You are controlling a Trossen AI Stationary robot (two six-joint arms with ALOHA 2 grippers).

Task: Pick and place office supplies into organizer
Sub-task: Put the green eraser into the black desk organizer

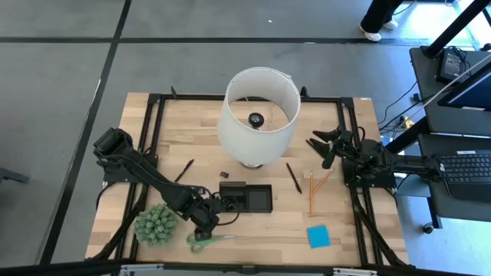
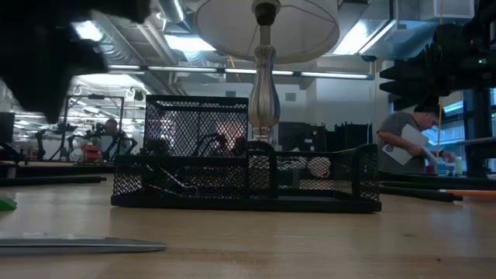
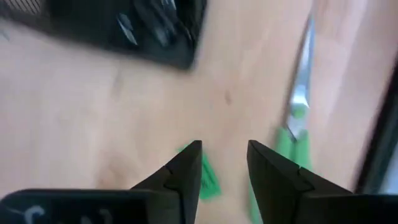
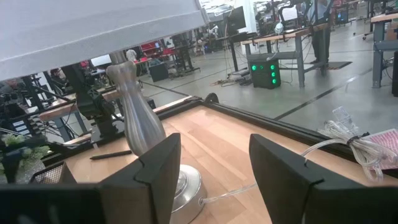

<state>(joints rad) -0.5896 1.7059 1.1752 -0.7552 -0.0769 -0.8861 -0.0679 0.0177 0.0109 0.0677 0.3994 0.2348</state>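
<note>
The black mesh organizer stands near the table's middle, in front of the lamp; dark small items lie in its left compartment. My left gripper hangs open just near-left of it, pointing down at a small green piece and scissors. Green-handled scissors lie flat on the table on its near side. The small green piece lies on the table, partly hidden by one finger. A blue sticky-note pad, an orange pencil and dark pens lie flat. My right gripper waits open at the right.
A white-shaded lamp on a silver stem stands behind the organizer. A spiky green plant ball sits left of my left gripper. A tiny dark clip lies far of the organizer. Black frame rails run along the table's edges.
</note>
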